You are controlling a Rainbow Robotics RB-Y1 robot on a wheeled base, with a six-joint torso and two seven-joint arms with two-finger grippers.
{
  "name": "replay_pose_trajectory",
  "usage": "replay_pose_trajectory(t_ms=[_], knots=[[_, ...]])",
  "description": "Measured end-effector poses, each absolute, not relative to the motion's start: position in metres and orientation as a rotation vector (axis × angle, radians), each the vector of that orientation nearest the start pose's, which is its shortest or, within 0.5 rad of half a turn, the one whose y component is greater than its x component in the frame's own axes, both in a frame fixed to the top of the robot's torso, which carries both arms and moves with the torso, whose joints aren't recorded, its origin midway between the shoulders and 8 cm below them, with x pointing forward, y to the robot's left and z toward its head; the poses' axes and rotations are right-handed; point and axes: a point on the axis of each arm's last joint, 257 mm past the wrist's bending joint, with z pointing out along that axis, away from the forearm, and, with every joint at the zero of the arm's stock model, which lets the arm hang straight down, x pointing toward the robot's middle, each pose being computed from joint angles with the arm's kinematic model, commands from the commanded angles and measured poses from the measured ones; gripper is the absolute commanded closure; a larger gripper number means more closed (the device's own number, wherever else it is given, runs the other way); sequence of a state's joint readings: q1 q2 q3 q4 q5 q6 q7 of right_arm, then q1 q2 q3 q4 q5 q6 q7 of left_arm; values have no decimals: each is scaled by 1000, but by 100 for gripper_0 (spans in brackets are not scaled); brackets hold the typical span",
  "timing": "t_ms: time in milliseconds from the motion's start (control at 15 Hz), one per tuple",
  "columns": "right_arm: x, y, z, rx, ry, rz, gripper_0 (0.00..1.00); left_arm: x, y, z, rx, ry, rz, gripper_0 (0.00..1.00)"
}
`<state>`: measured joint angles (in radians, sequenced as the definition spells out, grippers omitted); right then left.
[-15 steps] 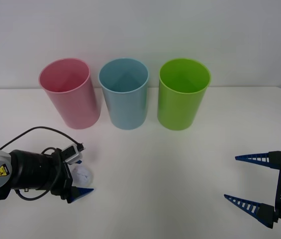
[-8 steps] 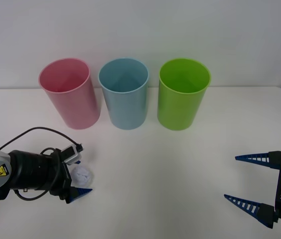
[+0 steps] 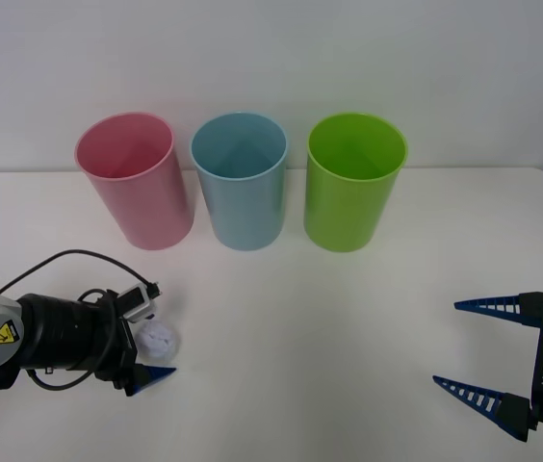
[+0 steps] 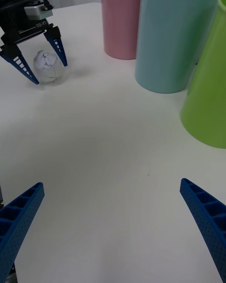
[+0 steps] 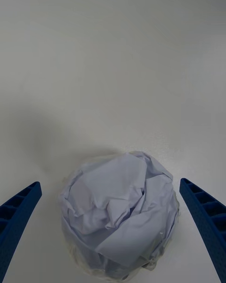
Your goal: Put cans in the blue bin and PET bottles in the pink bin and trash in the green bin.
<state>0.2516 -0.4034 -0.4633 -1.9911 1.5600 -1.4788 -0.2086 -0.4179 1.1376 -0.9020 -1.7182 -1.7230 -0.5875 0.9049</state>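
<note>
White worktop, near edge: left gripper spread wide w/ trash on the surface between its fingers, not pinched. Right gripper parked at near right, also wide, holding nothing. Far side, L to R: pink bin, blue bin, green bin.

Overhead front view, two wrist close-ups, shared trash
</note>
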Motion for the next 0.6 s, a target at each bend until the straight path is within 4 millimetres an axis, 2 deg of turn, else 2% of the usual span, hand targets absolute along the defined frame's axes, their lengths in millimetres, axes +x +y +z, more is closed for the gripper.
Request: replay_pose_trajectory(t_ms=[533, 600], knots=[[321, -236, -214, -1148, 1676, 497, 0, 400, 204, -353, 1337, 2138, -307, 0], [321, -236, -214, -1148, 1676, 497, 0, 401, 204, -353, 1337, 2137, -305, 29]])
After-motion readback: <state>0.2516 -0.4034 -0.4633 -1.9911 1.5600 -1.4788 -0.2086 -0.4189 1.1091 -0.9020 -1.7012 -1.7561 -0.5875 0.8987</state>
